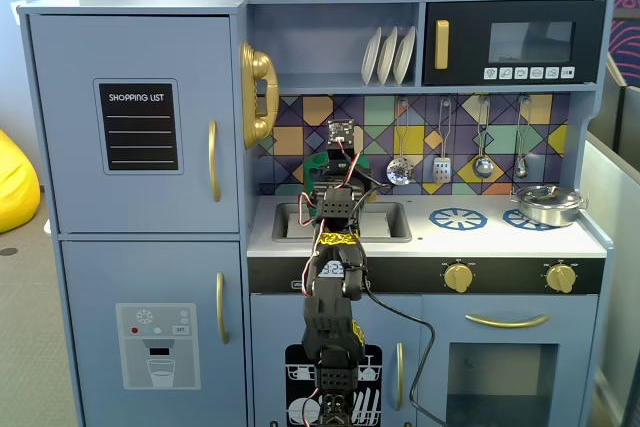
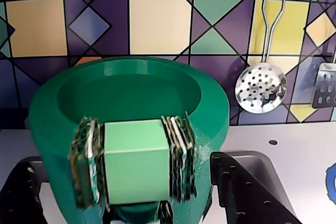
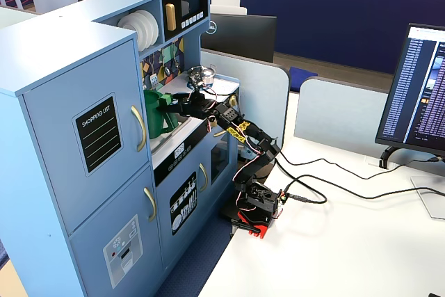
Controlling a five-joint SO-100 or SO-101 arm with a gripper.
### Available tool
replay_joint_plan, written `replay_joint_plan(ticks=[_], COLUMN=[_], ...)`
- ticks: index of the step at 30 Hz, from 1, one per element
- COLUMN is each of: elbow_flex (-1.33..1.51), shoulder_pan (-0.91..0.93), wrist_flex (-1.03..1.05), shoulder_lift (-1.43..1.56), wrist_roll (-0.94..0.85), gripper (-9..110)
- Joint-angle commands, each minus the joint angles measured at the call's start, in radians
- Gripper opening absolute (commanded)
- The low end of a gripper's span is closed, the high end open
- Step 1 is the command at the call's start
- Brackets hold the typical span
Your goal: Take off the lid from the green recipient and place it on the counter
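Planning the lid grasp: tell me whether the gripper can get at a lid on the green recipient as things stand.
No. In the wrist view the fingers straddle a pale green block in front of the green recipient. The recipient's top is open, with no lid in sight.

One green cup point(image 2: 131, 129), one steel pot point(image 1: 548, 204), three white plates point(image 1: 389, 55), four hanging utensils point(image 1: 400, 169), two burner rings point(image 1: 458, 218).

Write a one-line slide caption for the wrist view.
Gripper reaching at the green recipient before the tiled backsplash, a slotted spoon hanging at right.
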Motion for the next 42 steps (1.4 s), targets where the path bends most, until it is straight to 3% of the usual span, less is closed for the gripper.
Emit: replay_joint_plan(ticks=[1,10,12,14,42], elbow_flex=[-0.091,-0.14,-0.138,-0.129,-0.178], shoulder_pan=[0.012,0.014,0.011,0.0,0.012], wrist_flex=[-0.048,-0.052,-0.031,0.011,-0.089], shoulder_lift=[-0.025,-0.08,-0.075,-0.063,0.025], wrist_roll=[-0.008,-0.028,-0.043,-0.094,-0.092], gripper=[35,29,20,0,0])
